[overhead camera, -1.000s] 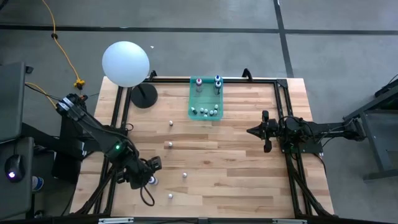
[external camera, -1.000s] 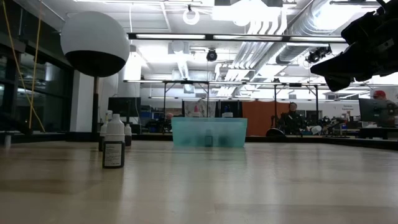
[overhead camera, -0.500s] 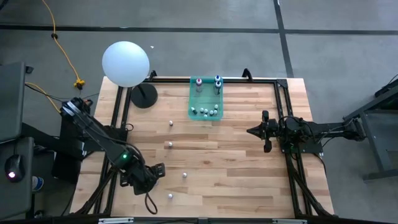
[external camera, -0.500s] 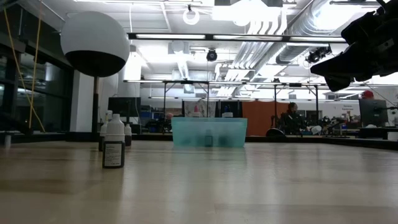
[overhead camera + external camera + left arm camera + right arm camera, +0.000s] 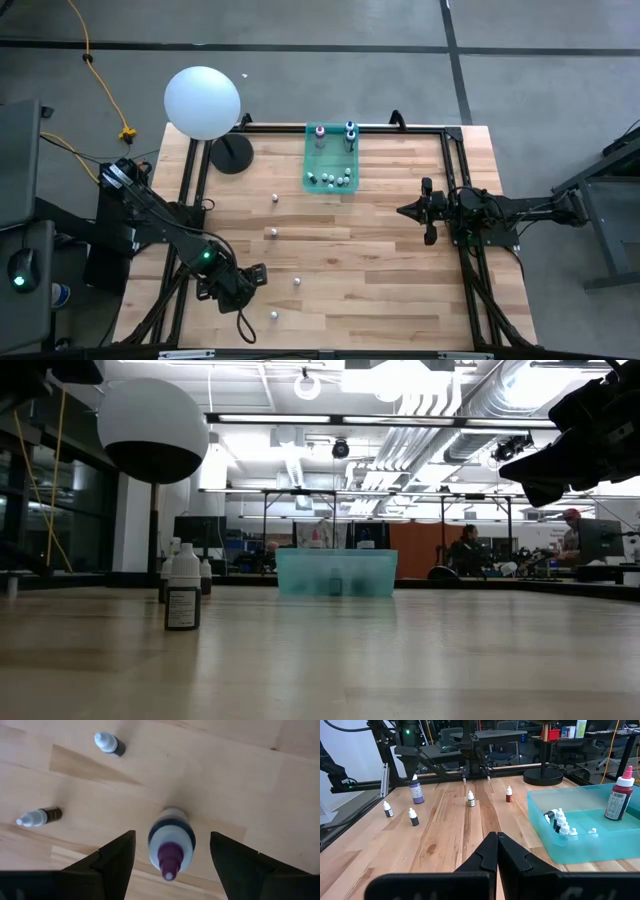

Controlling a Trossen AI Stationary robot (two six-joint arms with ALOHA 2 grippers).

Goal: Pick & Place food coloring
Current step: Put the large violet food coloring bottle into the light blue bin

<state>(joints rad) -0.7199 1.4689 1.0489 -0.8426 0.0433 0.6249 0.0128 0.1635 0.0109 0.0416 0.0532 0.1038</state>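
Hovering over a purple-capped food coloring bottle (image 5: 171, 845), the left end effector (image 5: 172, 860) has its fingers spread wide to either side of the bottle, not yet touching it. The bottle stands upright on the bench (image 5: 380, 260) near the front left corner, and in the right wrist view (image 5: 417, 791) it shows just under the left arm. The risk I see is a glancing contact: if the descent is off-centre, one finger could strike the bottle's shoulder and tip it, since it looks tall and narrow. Closing too high on the tapered cap could also let it slip out. Two small white-capped bottles (image 5: 107, 743) (image 5: 37, 816) stand well apart from it, so they seem unlikely to be knocked. The left arm reaches down steeply from the bench's left edge, wrist pointing nearly straight down. The right end effector (image 5: 496, 851) waits near the right side of the bench, fingers pressed together and empty, facing the teal bin (image 5: 330, 160) where several bottles already sit
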